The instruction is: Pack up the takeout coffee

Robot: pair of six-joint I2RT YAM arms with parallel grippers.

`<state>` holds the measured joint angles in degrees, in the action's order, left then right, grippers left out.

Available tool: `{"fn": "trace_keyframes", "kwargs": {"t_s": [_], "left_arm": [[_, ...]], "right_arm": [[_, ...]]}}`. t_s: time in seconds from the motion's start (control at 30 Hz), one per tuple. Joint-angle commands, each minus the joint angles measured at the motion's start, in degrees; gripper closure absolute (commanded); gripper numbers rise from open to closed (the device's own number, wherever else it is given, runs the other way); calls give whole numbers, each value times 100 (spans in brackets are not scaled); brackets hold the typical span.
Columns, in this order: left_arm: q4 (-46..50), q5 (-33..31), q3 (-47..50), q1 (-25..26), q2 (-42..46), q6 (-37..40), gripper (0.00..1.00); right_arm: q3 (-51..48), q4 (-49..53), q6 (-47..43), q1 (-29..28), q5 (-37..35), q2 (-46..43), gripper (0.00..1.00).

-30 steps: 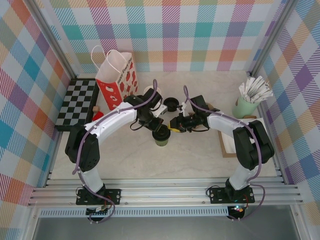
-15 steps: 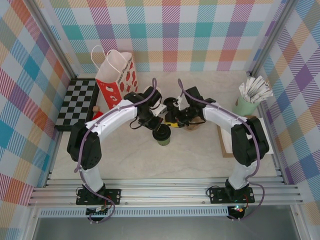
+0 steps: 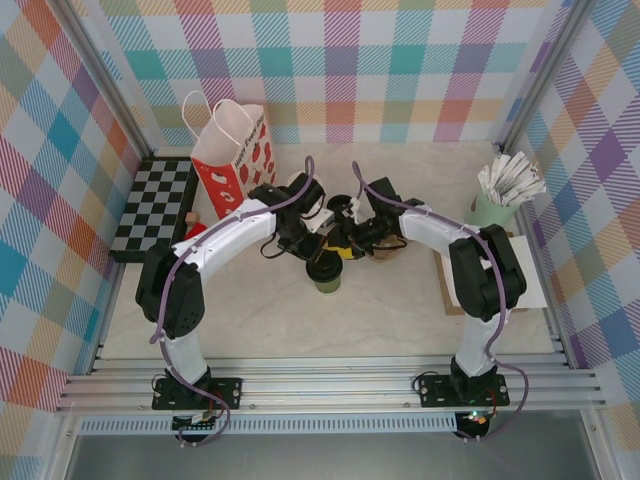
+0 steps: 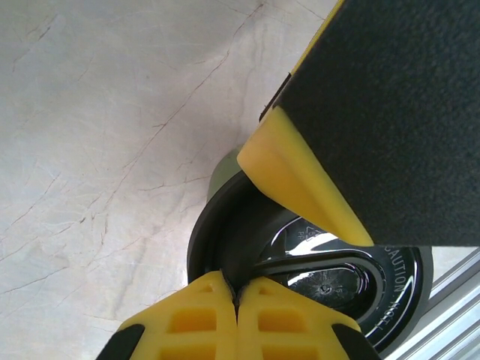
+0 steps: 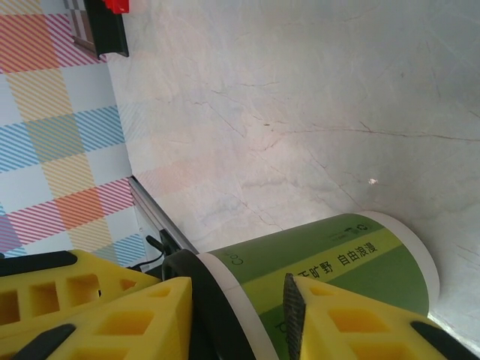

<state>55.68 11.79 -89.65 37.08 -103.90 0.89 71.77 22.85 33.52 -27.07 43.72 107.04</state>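
Observation:
The takeout coffee, a short green cup with a black lid, stands mid-table between both arms. My left gripper is shut, and in the left wrist view its gripper has its joined yellow tips resting on the rim of the black lid. My right gripper has come in from the right and is open. In the right wrist view its gripper has one finger by the lid and the other against the wall of the green cup. One of its fingers also hangs over the lid.
A red-and-white paper gift bag stands open at the back left, beside a checkerboard. A loose black lid lies behind the grippers. A green holder of white packets and a flat tray are on the right.
My right gripper swung left to the cup and opened wider. The left gripper stayed shut on top of the lid, and the cup has not moved.

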Motion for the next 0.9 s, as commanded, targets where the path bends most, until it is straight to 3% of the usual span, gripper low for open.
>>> {"fn": "trace_keyframes", "kwargs": {"t_s": [0.0, 0.13, 0.27, 0.3, 0.33, 0.37, 0.4, 0.57, 0.7, 0.87], "left_arm": [[-69, -6, 190, 62, -182, -169, 100], [291, -200, -254, 54, -132, -209, 100], [561, -528, -666, 62, 64, -638, 100], [579, -598, -677, 70, 119, -817, 100], [583, -624, -677, 79, 165, -999, 100], [592, -662, -668, 109, 209, -1218, 100], [600, -749, -660, 136, 251, -1457, 100], [712, -1213, -643, 177, 407, -2878, 100], [427, -1226, -406, 177, 433, -4018, 100], [274, -1225, -349, 203, 248, -4915, 100]], "right_arm": [[-454, 428, -146, -123, -341, 189, 63], [-131, 340, -91, -83, -336, -113, 58], [-119, 48, 252, 55, -1014, -863, 42], [-219, -32, 320, 87, -1227, -1047, 36], [-303, -59, 323, 88, -1440, -1177, 23], [-422, -97, 328, 88, -1610, -1319, 3], [-566, -171, 364, 88, -1767, -1455, 0], [-1642, -1080, 1108, 88, -2351, -2226, 0], [-2518, -2301, 1499, 63, -2148, -2669, 0], [-3082, -3099, 1421, -154, -1855, -2793, 0]]}}
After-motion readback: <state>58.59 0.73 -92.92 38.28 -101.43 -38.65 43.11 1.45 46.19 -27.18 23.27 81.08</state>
